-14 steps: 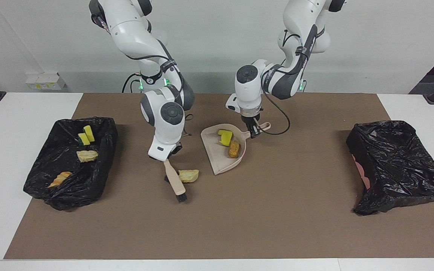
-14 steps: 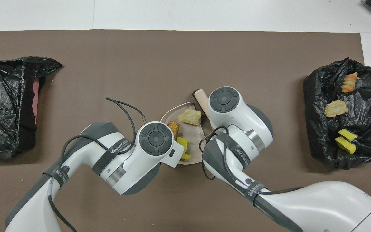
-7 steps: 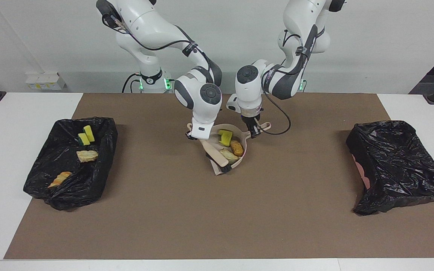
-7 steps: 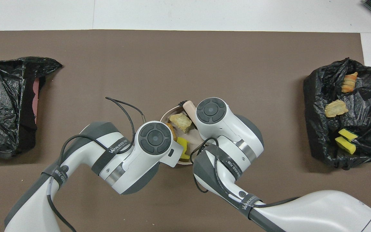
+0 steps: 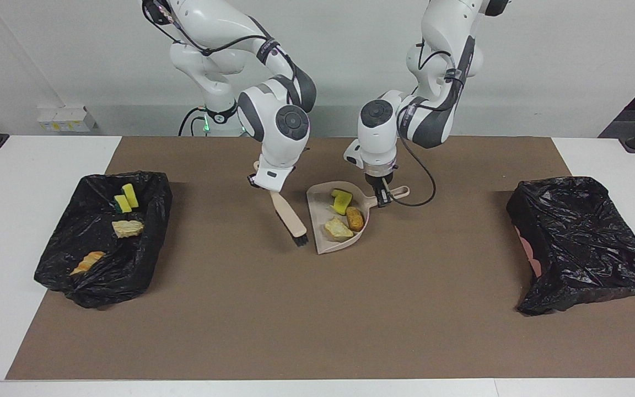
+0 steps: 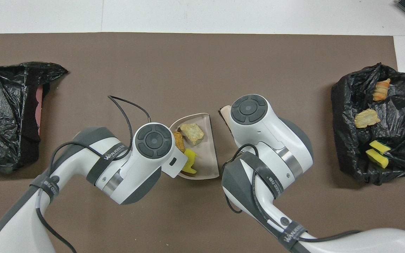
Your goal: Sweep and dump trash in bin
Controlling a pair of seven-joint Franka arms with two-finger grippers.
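Bin (image 5: 64,264) at right arm's end: black-lined, holds four trash lumps (image 5: 127,227) — two yellow, one cream, one orange.
Right gripper (image 5: 271,190) clenched on brush (image 5: 291,220) handle; bristles down, just beside dustpan (image 5: 321,198), clear of it.
Dustpan mid-mat holds three lumps (image 5: 339,229): yellow, orange-brown, cream.
Left gripper (image 5: 382,195) clamped on dustpan handle (image 5: 400,193), beside those lumps.
Second black bag (image 5: 576,237) at left arm's end, contents hidden.
Bare brown mat (image 5: 317,331) between dustpan and each bag.

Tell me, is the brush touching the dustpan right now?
Apart. In the facing view a strip of bare brown mat shows between the brush and the dustpan; the overhead view shows the same gap.
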